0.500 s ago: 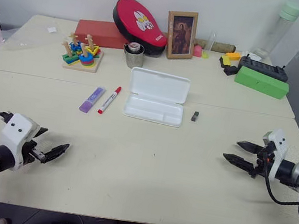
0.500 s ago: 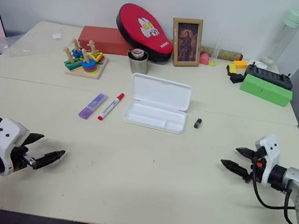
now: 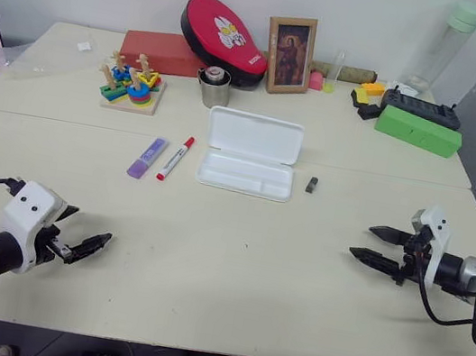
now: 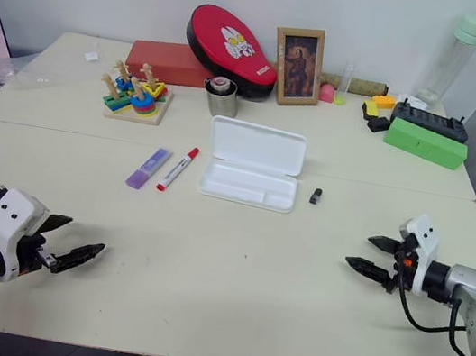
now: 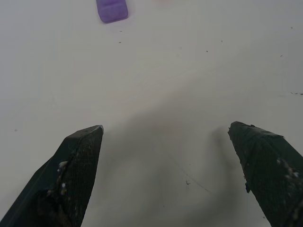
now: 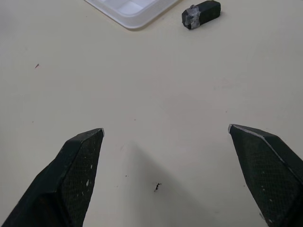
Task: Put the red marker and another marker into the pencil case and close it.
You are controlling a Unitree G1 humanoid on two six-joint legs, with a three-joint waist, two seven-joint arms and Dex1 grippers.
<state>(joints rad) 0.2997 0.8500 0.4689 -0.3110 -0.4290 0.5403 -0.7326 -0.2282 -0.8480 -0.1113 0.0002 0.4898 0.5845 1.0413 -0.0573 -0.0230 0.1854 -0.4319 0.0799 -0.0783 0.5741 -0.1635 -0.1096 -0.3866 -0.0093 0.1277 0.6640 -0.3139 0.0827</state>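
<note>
Over near table: both arms low, fingers spread, empty.

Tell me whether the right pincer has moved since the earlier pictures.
Yes, slightly. The right pincer has shifted left, toward the middle of the table.

left gripper: jaws spread wide, empty | purple highlighter ahead on table

I see even, soft indoor light with no glare on the table. Head views are sharp. Faint, diffuse shadows lie under both grippers' fingers in the wrist views.
</note>
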